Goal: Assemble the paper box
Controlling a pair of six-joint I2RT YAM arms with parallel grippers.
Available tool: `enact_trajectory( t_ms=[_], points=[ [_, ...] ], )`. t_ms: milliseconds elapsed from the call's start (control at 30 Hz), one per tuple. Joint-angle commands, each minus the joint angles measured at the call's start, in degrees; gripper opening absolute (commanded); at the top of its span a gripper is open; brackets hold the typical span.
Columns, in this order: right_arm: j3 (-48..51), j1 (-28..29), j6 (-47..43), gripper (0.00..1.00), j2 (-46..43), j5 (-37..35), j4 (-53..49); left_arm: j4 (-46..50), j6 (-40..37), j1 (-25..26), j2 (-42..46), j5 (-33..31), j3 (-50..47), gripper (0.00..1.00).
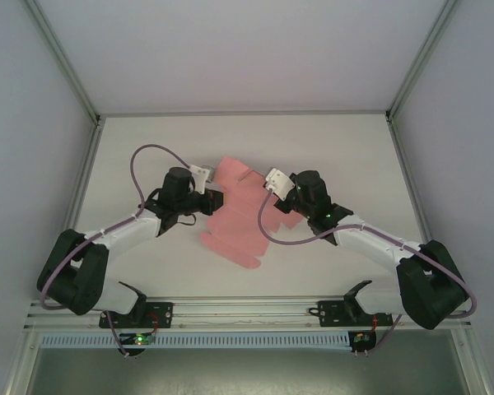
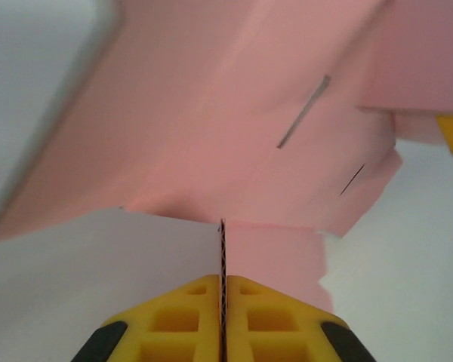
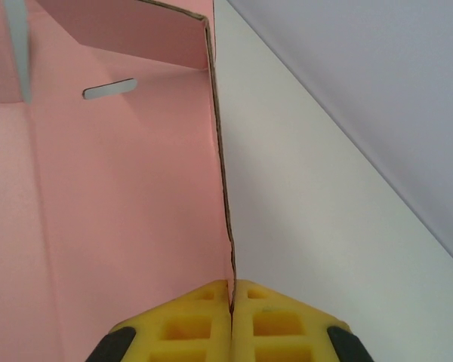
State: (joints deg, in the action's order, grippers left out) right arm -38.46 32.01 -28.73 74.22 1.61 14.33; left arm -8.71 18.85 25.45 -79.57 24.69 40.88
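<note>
The paper box is an unfolded pink card sheet with flaps and slots, lying mid-table between both arms. My left gripper is at its left edge. In the left wrist view the yellow fingertips are shut on a thin upright edge of the paper box, whose corrugated rim shows between them. My right gripper is at the sheet's right edge. In the right wrist view its yellow fingertips are shut on the paper box by one raised edge, and a slot shows in the panel beyond.
The white table is bounded by grey walls at the back and sides. A metal rail runs along the near edge by the arm bases. Purple cables loop over both arms.
</note>
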Motion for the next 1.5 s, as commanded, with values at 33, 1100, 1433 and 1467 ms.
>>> enact_trajectory(
  t_ms=[33,1100,1433,1467],
  points=[
    [-2.8,1.1,1.8,0.0,0.4,-0.5,-0.8,7.1,-10.1,8.5,2.9,-18.4,3.3,0.08],
    [-0.3,3.3,-5.4,0.0,-1.9,-2.6,-0.9,3.2,-15.5,26.0,-9.4,-47.6,9.3,0.58],
    [-1.6,7.7,-24.3,0.0,3.6,-16.2,8.1,6.3,-5.4,18.7,13.9,-42.8,-2.3,1.0],
    [-1.0,8.1,-26.8,0.0,4.2,-17.3,10.6,8.0,-2.6,16.2,15.8,-42.2,-2.9,1.0]
  ],
)
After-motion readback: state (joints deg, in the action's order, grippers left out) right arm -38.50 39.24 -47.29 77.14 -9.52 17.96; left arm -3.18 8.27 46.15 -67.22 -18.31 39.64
